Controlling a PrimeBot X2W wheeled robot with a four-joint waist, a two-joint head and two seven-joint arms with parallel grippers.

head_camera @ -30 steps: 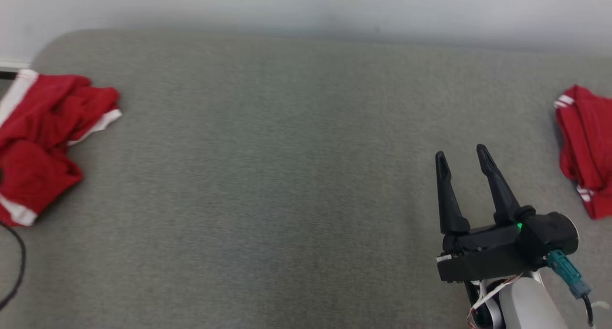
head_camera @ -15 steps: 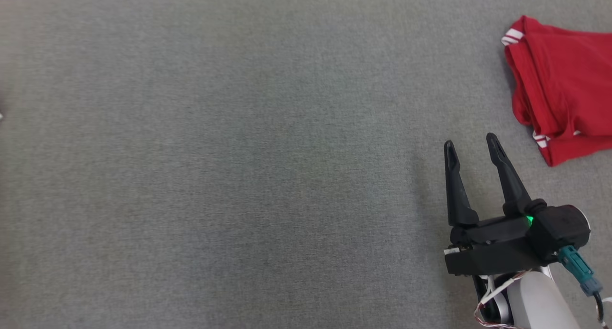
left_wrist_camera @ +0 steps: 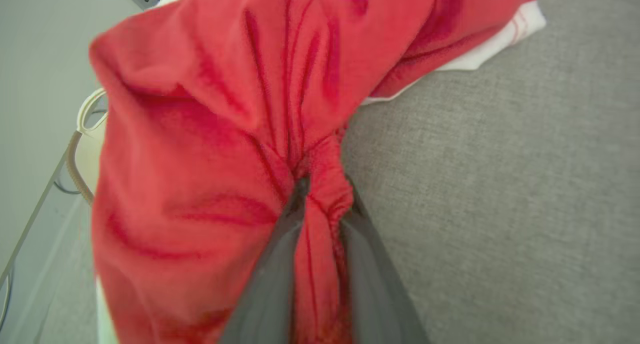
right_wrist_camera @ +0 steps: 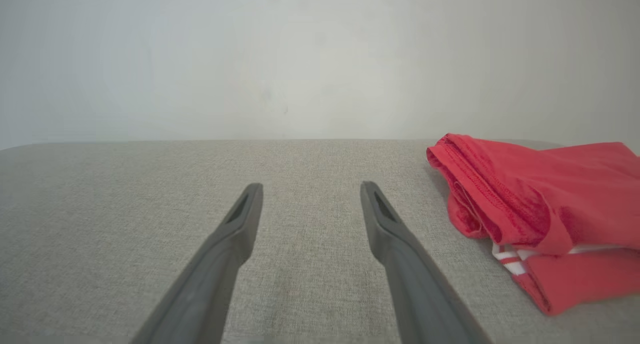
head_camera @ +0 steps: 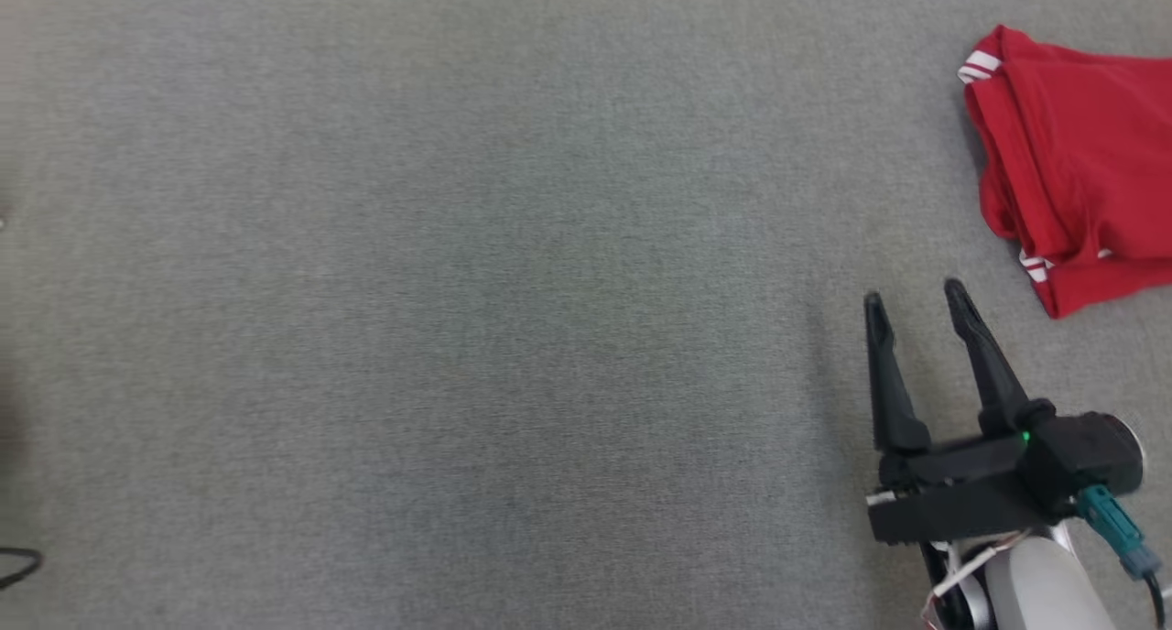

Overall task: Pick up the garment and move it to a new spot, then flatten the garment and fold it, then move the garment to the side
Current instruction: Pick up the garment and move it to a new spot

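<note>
left tool (left_wrist_camera: 322, 196): pinching a bunched fold of the red garment (left_wrist_camera: 200, 134) between its two dark fingers (left_wrist_camera: 270, 289); cloth fills the gap along them
left arm pose: fingers angled down at the grey fabric surface (left_wrist_camera: 500, 209)
red garment: crumpled, spreading from the left tool's fingertips; its white trim (left_wrist_camera: 500, 39) touches the surface beyond the fingertips; whether the rest hangs clear cannot be told
right tool (head_camera: 914, 294): fingers spread, nothing between them; at the near right of the surface
right arm pose: pale forearm (head_camera: 1035, 584) enters from the near right; fingers point far and slightly left, low and nearly level with the surface
folded garment (head_camera: 1071, 163): red with white stripes; lies at the far right, apart from the right tool
cable (head_camera: 14, 566): dark loop at the near left edge
</note>
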